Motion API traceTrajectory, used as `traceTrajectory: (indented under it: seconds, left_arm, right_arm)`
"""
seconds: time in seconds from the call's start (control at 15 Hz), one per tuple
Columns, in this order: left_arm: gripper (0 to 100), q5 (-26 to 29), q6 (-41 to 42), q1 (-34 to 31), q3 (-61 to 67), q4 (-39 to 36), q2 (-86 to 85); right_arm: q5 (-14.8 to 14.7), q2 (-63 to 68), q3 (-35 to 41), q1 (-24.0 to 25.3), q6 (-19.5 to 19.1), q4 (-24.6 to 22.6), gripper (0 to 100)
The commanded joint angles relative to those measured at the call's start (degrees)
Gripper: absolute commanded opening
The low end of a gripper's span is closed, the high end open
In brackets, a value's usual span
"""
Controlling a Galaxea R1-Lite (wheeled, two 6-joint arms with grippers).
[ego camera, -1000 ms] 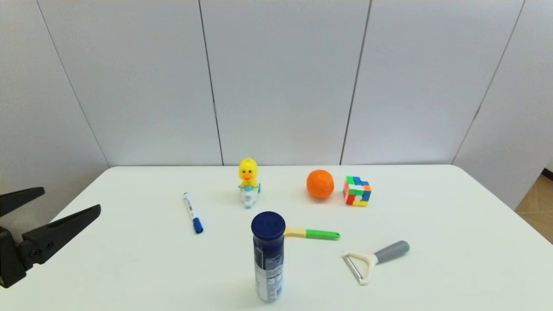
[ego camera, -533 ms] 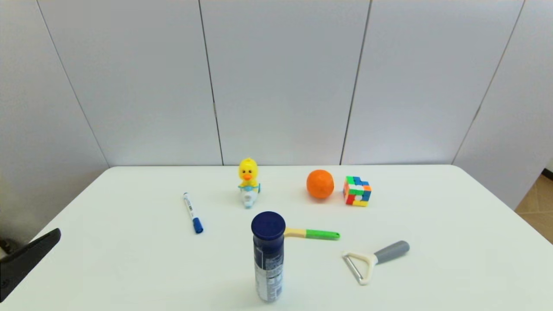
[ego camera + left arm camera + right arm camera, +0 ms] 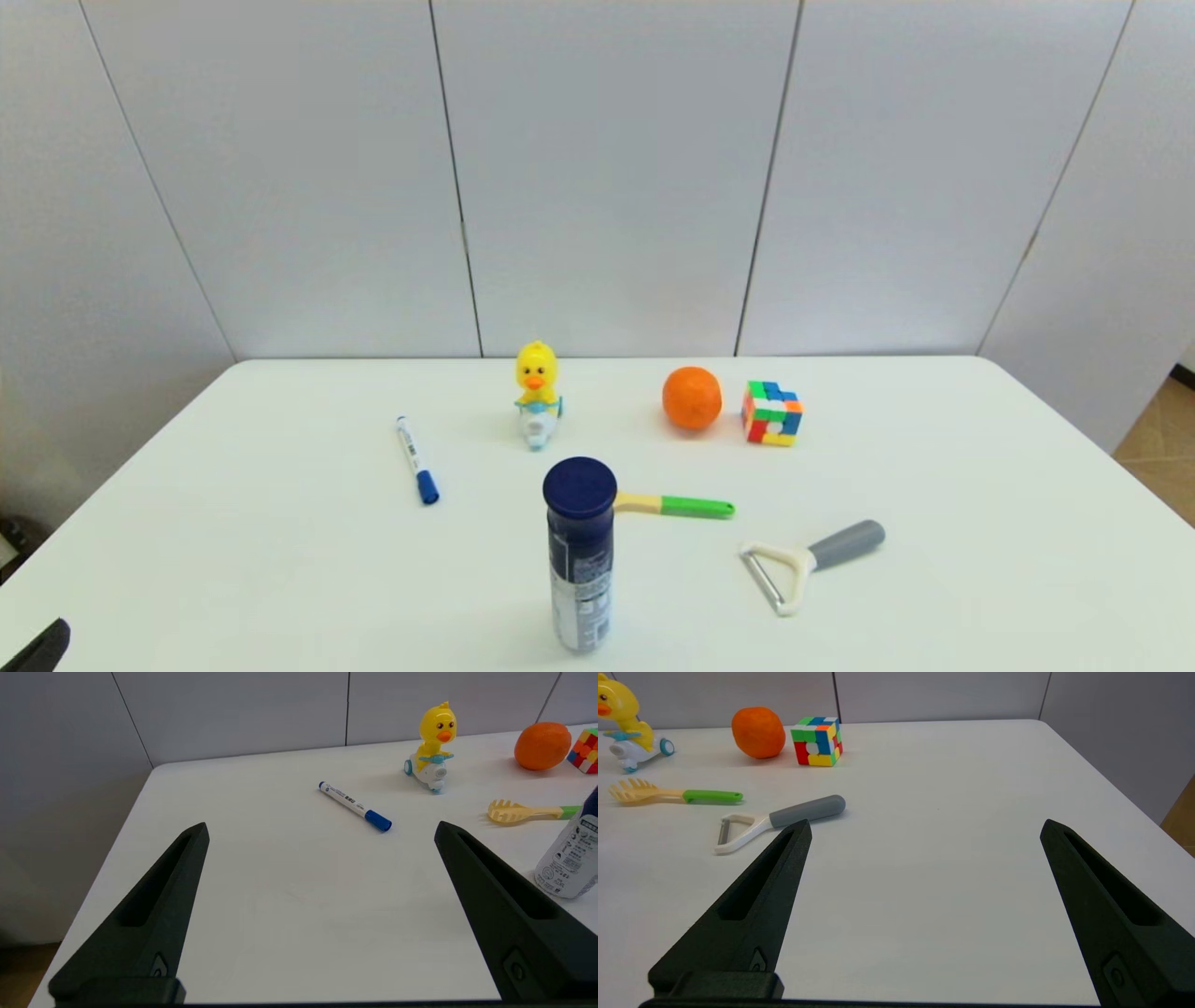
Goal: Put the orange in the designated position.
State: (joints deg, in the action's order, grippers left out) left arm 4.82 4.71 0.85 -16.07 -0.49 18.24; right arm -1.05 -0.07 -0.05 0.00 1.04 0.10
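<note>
Head view: the orange (image 3: 692,398) is sitting on the white bench (image 3: 280,560), between a toy duck (image 3: 537,392) and a puzzle cube (image 3: 772,413), just beside the cube.

Left wrist view: the left pincer (image 3: 322,833) is gaping apart, holding nothing.

Right wrist view: the right pincer (image 3: 927,828) is likewise spread and empty; it looks nearer, so approaching from the duck's side should spare the cube.

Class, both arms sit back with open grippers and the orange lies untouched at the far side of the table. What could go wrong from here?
1. The orange sits close beside the puzzle cube; a wide-open gripper may knock the cube.
2. Being round, the orange might roll if nudged.
3. Reaching over could tip the upright bottle.
</note>
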Motion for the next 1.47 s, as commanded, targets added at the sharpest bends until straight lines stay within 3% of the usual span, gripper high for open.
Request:
traceTrajectory:
  seconds: [0.07,0.53,0.87,1.47]
  left_arm:
    - [100,1.3,0.1,-1.8,4.6,0.0,-9.3]
    - [100,3.6,0.3,-1.4,11.5,-0.5,-18.2]
    - [100,3.2,0.1,-1.2,16.0,-7.2,-18.2]
    - [100,-0.9,0.4,-1.1,16.0,-3.2,-18.2]
  right_arm:
    - [0.0,0.1,0.0,0.0,0.0,0.0,100]
    - [0.0,0.1,0.0,0.0,0.0,0.0,100]
    - [0.0,0.1,0.0,0.0,0.0,0.0,100]
    - [0.0,0.1,0.0,0.0,0.0,0.0,100]
